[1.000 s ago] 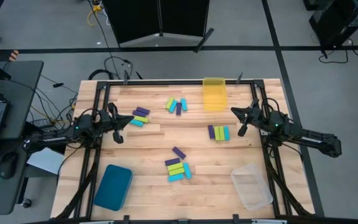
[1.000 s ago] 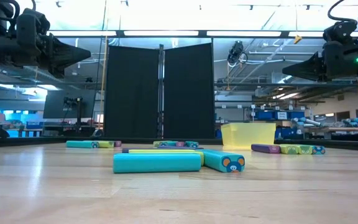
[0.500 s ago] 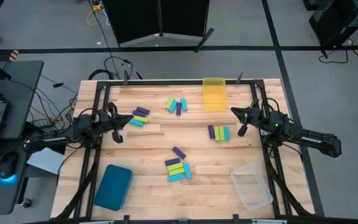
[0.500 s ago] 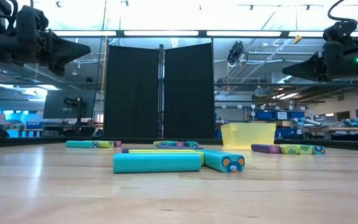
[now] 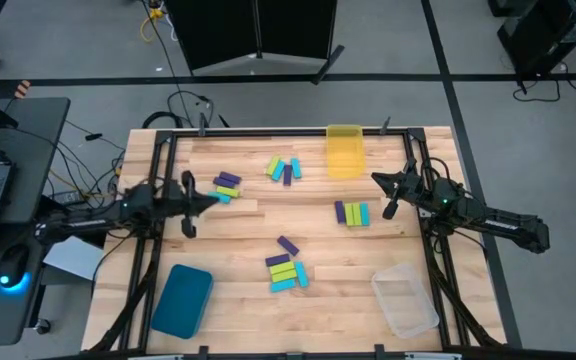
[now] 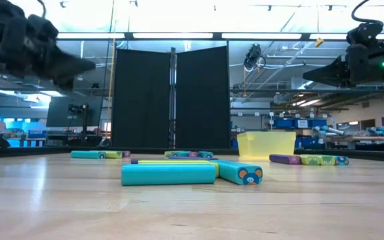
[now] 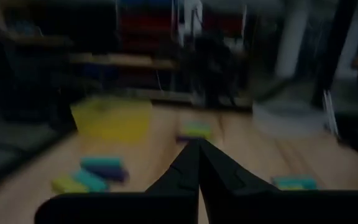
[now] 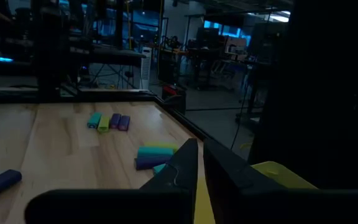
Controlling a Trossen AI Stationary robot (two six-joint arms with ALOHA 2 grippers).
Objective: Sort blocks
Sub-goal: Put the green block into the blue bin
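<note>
Since the earlier frames the left gripper (image 5: pixel 211 195) has sunk a little and edged toward the bottom of the high view, closing on the purple-green-cyan cluster (image 5: pixel 227 186) at upper left of the table (image 5: pixel 248 245); its fingers are pressed together and empty, probably because it is only travelling to a pick. The right gripper (image 5: pixel 376 180) has not shifted, waiting at right of frame with its fingers nearly together and nothing between them. The blocks lie unsorted in four groups: that cluster, one at upper centre (image 5: pixel 284 168), one right of centre (image 5: pixel 351 213), one at lower centre (image 5: pixel 286 268). The yellow bin (image 5: pixel 344 150) sits at the top edge, the teal bin (image 5: pixel 181 300) lower left, the clear bin (image 5: pixel 404 303) lower right, set at the margins, it seems, to receive one colour each.
</note>
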